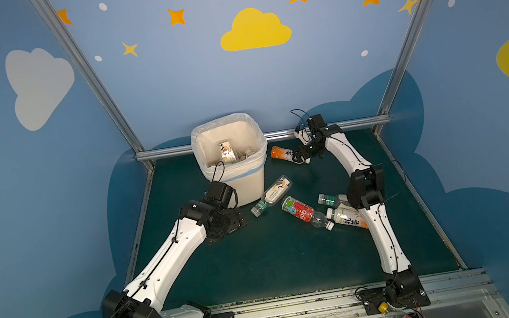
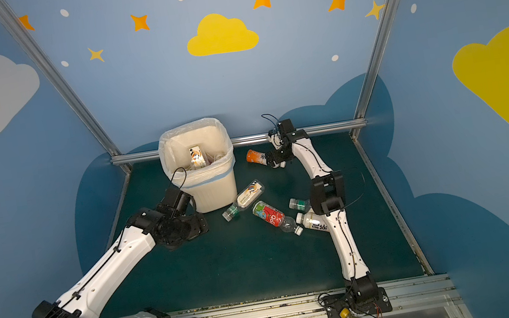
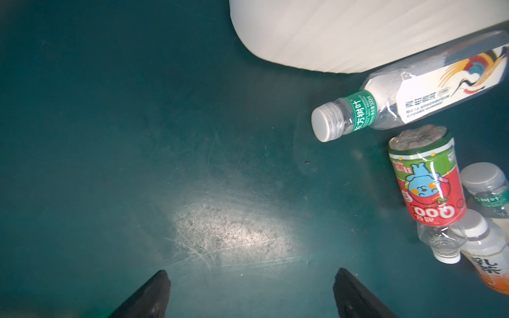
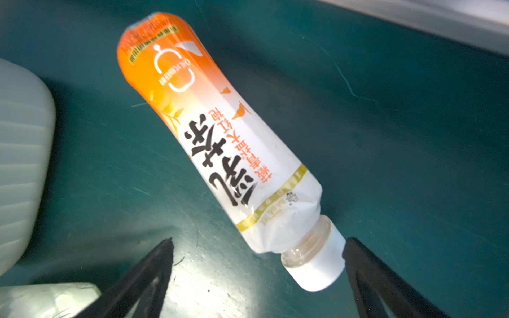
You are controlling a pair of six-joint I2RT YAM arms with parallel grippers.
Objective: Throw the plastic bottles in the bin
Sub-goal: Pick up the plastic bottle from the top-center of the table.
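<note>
Right tool wide open, empty; cap of orange bottle between its tips, nearer one.

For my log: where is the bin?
In both top views the bin stands at the back, left of centre, an orange bottle lying just right of it.

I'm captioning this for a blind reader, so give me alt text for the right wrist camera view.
An orange-and-white labelled plastic bottle lies on the dark green table, its white cap between the open black jaws, close against one tip. The ribbed cream bin stands apart beside it.
</note>
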